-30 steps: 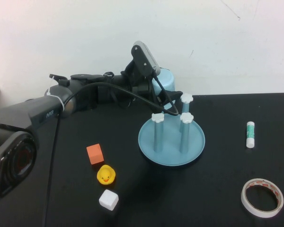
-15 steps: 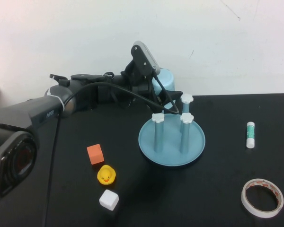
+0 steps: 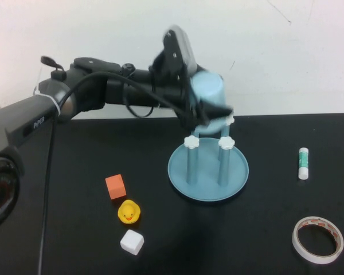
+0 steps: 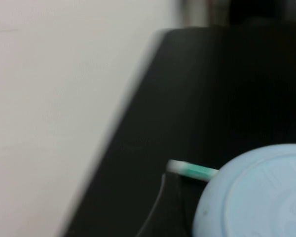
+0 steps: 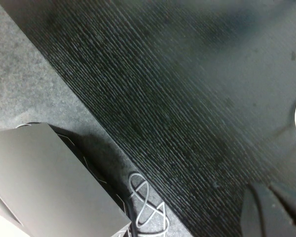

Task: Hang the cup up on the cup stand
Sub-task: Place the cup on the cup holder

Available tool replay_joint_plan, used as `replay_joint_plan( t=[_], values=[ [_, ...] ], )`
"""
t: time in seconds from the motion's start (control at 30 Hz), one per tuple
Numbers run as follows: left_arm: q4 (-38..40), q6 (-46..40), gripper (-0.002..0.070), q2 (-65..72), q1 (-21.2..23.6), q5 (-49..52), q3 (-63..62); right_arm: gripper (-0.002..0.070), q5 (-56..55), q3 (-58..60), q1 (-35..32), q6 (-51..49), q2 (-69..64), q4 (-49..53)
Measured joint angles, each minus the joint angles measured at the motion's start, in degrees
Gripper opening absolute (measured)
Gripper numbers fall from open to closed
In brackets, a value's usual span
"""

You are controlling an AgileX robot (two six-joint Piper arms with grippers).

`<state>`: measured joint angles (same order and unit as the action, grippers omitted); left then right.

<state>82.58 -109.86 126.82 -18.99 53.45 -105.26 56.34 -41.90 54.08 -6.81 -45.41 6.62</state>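
Item: cup (image 3: 207, 91), light blue, gripped wide by the left tool (image 3: 209, 109), raised above the cup stand (image 3: 208, 166) near the table's far edge; not yet on any post. Right tool (image 5: 274, 210) clenched, empty, high over the table.

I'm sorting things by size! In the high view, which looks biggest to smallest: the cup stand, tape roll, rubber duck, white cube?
1. cup stand
2. tape roll
3. rubber duck and white cube look alike; too close to rank.
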Motion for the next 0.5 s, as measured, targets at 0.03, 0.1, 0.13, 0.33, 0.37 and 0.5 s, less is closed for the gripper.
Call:
replay_joint_plan(
  t=[0.03, 0.1, 0.13, 0.33, 0.37, 0.5],
  values=[
    [-2.2, 0.7, 0.0575, -0.2, 0.0, 3.1, 0.0, 0.0, 0.0, 0.0, 0.0, 0.0, 0.0, 0.0],
    [-7.7, 1.2, 0.0575, -0.2, 0.0, 7.4, 0.0, 0.0, 0.0, 0.0, 0.0, 0.0, 0.0, 0.0],
    [-10.2, 1.4, 0.0575, -0.2, 0.0, 8.6, 0.0, 0.0, 0.0, 0.0, 0.0, 0.0, 0.0, 0.0],
    [-12.5, 3.8, 0.0575, 0.4, 0.0, 3.0, 0.0, 0.0, -0.2, 0.0, 0.0, 0.0, 0.0, 0.5],
    [-11.4, 5.0, 0.0575, 0.6, 0.0, 0.9, 0.0, 0.0, -0.2, 0.0, 0.0, 0.0, 0.0, 0.5],
    [-8.5, 9.2, 0.0575, 2.4, 0.0, -3.3, 0.0, 0.0, -0.2, 0.0, 0.0, 0.0, 0.0, 0.5]
  ],
)
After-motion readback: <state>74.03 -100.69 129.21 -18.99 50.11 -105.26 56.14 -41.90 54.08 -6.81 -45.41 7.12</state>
